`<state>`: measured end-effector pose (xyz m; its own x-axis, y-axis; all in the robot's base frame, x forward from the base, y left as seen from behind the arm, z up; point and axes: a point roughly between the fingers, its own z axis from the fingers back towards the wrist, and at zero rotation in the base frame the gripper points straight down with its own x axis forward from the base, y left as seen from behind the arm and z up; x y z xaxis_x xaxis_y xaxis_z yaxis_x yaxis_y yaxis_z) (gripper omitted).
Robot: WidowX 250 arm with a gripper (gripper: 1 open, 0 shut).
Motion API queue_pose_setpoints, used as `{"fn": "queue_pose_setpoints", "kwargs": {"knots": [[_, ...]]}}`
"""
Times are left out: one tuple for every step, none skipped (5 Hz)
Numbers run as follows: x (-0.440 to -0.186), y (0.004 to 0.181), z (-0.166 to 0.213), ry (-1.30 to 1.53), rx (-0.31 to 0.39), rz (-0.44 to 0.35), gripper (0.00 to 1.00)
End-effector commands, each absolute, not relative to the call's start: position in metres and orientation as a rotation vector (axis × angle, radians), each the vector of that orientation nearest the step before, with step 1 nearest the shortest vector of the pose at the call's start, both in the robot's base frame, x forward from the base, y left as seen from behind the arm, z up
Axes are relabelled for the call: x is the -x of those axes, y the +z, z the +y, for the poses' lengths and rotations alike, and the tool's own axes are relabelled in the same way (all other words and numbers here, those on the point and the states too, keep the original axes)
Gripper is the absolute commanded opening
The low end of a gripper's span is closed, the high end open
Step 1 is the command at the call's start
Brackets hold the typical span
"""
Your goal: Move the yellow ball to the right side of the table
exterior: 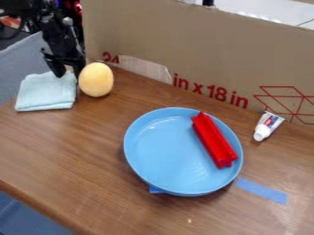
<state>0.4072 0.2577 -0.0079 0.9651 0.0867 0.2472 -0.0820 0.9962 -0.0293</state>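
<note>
One yellow ball point(95, 79) sits at the table's point(86, 147) far left, beside one cloth point(46, 92); one gripper point(66, 70) hovers there, fingers apart.

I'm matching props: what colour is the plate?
Light blue, best seen in the camera view.

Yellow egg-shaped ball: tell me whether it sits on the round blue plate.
No, the yellow ball rests on the brown wooden table, beside the folded pale-blue cloth.
</note>
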Motion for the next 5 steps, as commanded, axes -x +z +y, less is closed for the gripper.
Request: {"fn": "queue_pose_setpoints", "kwargs": {"knots": [[-0.411, 0.016, 0.261, 0.091, -0.015, -0.306, 1.0], [-0.412, 0.0, 0.261, 0.091, -0.009, -0.307, 1.0], [-0.406, -0.001, 0.254, 0.085, -0.006, -0.313, 1.0], [-0.417, -0.008, 0.246, 0.094, -0.003, -0.317, 1.0], [-0.401, 0.003, 0.242, 0.089, -0.008, -0.304, 1.0]]}}
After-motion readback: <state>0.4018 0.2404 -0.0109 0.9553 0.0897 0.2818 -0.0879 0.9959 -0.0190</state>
